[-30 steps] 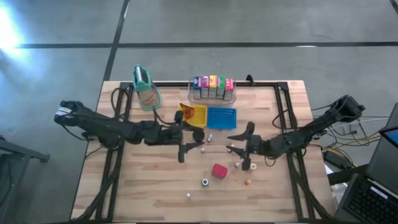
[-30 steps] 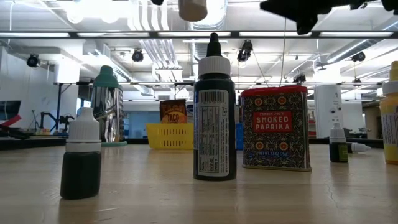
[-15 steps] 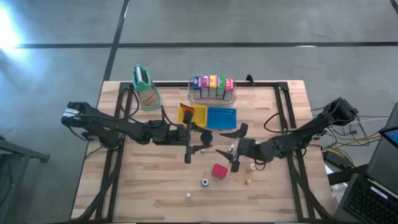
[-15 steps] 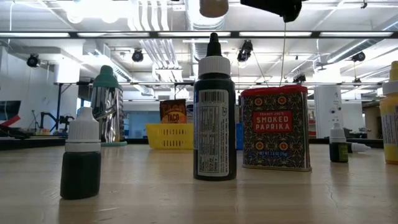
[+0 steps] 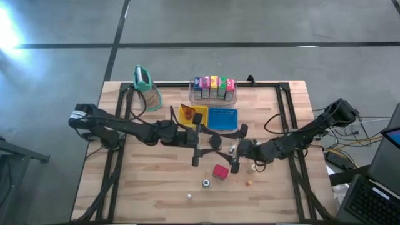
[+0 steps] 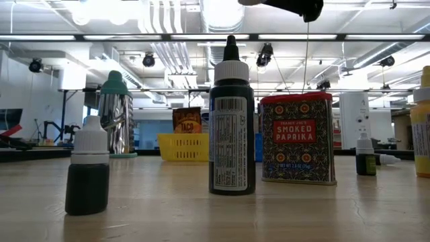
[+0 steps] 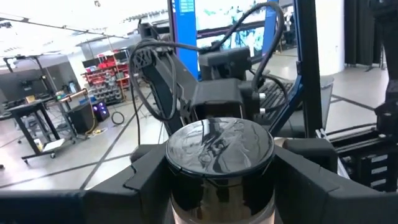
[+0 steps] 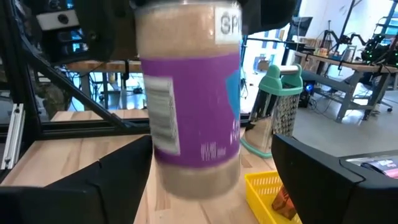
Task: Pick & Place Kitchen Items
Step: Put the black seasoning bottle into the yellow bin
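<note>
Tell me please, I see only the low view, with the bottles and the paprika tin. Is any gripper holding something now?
Observer: Yes. The left gripper is shut on a jar with a purple label, in the air above the middle of the table.
Operator: And the right gripper?
Observer: The right gripper is open, with its fingers on either side of that jar.
Operator: Are any items already put away?
Observer: At the far edge, a clear bin holds a row of colourful cartons.
</note>
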